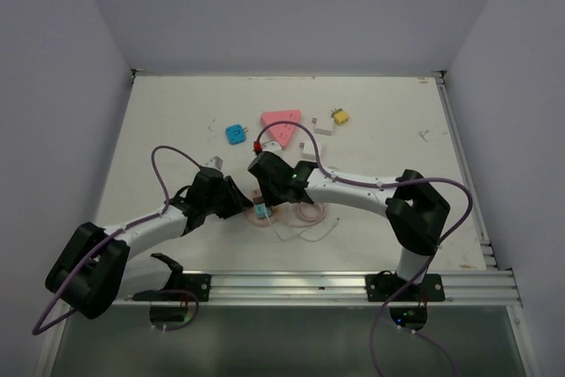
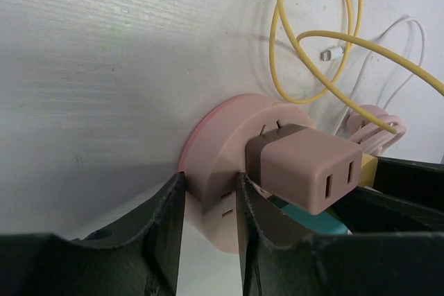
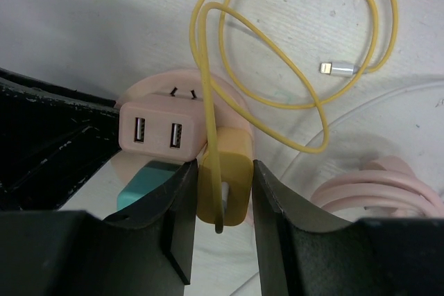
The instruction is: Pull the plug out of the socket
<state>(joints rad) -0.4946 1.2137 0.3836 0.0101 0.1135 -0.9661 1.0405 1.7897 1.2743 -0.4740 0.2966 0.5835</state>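
White surface (image 1: 177,121), socket (image 2: 222,164) pinched by left end effector (image 2: 208,192).
The right end effector (image 3: 222,178) clamps yellow plug (image 3: 232,164): pull straight out.

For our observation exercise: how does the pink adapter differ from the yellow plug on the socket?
The pink adapter is wider, with two empty USB ports; the yellow plug is narrower and carries a yellow cable. The pink adapter stands outside the right gripper, while the yellow plug sits between its fingers. Both are seated in the round pink socket.
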